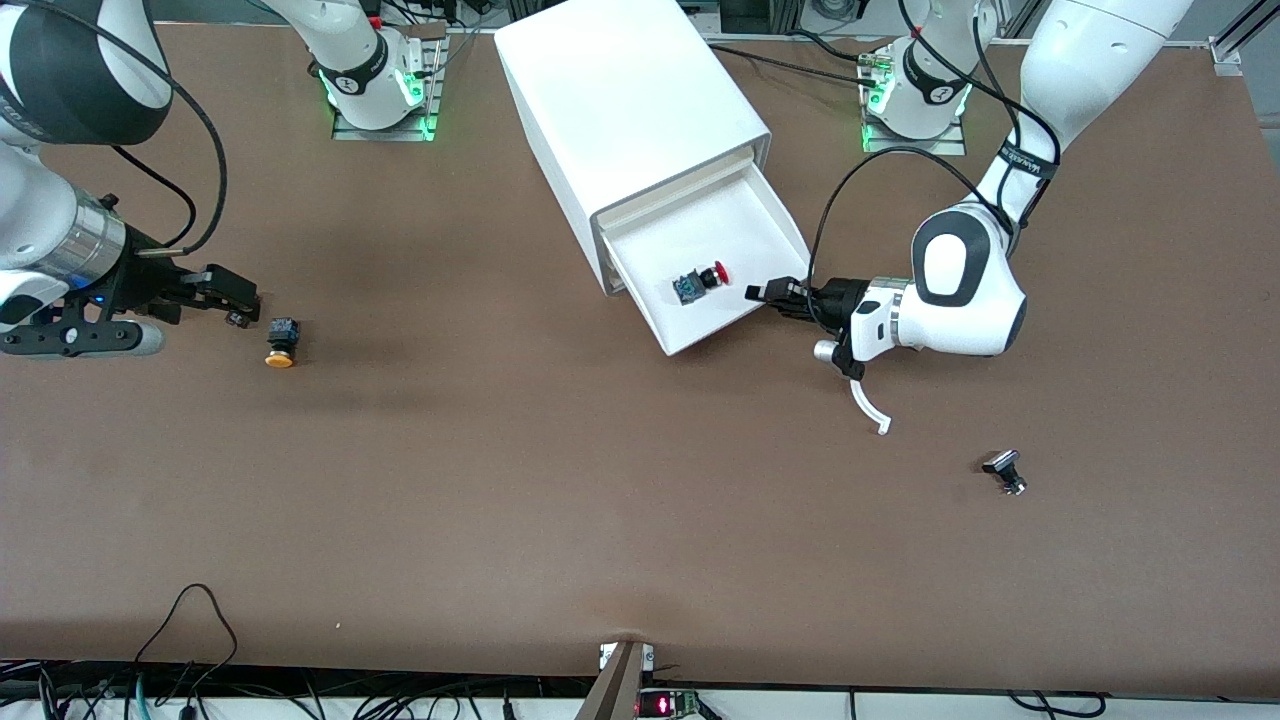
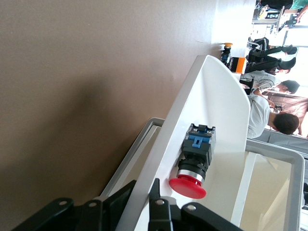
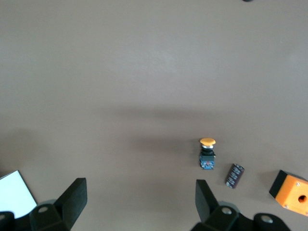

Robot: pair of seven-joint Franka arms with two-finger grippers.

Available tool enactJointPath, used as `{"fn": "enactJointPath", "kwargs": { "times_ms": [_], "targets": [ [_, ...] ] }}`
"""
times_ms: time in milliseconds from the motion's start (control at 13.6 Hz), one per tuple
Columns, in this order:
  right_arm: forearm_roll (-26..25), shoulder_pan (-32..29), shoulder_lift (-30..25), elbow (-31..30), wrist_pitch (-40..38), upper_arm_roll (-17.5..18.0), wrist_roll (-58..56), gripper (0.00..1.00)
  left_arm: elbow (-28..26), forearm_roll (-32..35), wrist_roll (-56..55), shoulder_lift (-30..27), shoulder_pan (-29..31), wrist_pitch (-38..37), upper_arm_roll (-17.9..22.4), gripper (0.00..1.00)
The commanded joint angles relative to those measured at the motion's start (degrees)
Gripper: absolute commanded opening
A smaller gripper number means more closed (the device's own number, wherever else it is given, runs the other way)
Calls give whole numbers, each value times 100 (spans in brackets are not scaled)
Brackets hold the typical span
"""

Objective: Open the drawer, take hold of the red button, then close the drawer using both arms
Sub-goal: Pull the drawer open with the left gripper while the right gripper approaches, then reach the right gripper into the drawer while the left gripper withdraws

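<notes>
Two arms are mine here, and only one is working. The biggest thing is the white cabinet (image 1: 625, 110), lying across the table between my two bases. Its drawer (image 1: 735, 325) is pulled out toward the front camera and stands open.

My left gripper (image 1: 768, 292) is at the drawer's corner nearest the left arm's end of the table. In the left wrist view its fingers (image 2: 120, 204) are pinched shut on the drawer's thin front wall, one inside and one outside. My right gripper (image 1: 232, 300) is high over the table at the right arm's end, jaws spread wide and holding nothing, well above an orange-capped button (image 1: 281, 342) which is not the one I want.

The button (image 1: 700, 282) lies on its side on the drawer floor, its red cap (image 2: 187, 186) pointing toward my left gripper. I judge it light and rigid, all hard plastic, so it should not break under a firm squeeze. The round cap and collar look smooth and may slip or roll. The black blocky body (image 2: 198, 147) has flat faces, so I would take it there, across the two flat sides. The drawer's walls are low but close, so the fingers must come from above.

A small black part (image 1: 1005, 470) lies alone on the table, nearer the front camera.
</notes>
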Motion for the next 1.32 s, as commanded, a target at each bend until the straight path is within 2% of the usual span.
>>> {"fn": "enactJointPath", "kwargs": {
  "times_ms": [0, 73, 294, 441, 661, 734, 881, 955, 1102, 1249],
  "targets": [
    [82, 468, 31, 102, 335, -17, -147, 100, 116, 104, -240, 11, -4, 419, 78, 54],
    [56, 722, 40, 102, 458, -17, -165, 100, 116, 95, -188, -6, 74, 419, 78, 99],
    [11, 1251, 189, 172, 845, -26, -182, 100, 230, 130, -178, -41, 102, 672, 70, 100],
    [82, 1296, 268, 287, 899, -8, -182, 100, 379, 165, -187, -129, 276, 814, 78, 100],
    [99, 1576, 434, 471, 908, 246, -796, 100, 669, 191, -196, -331, 637, 1130, 87, 100],
    [204, 1708, 487, 532, 917, 342, -1224, 100, 679, 444, -196, -488, 716, 1139, 87, 100],
    [249, 2041, 663, 769, 917, 387, -1754, 100, 836, 1645, -248, -840, 874, 1061, 131, 100],
    [249, 2226, 690, 857, 899, 431, -1886, 100, 906, 2086, -266, -1076, 936, 773, 209, 100],
    [196, 2673, 708, 920, 899, 484, -2281, 100, 986, 2720, -275, -1577, 937, 263, 629, 100],
    [178, 2974, 900, 1120, 908, 475, -2878, 100, 1231, 3650, -292, -1903, 919, -229, 990, 100]
  ]
}}
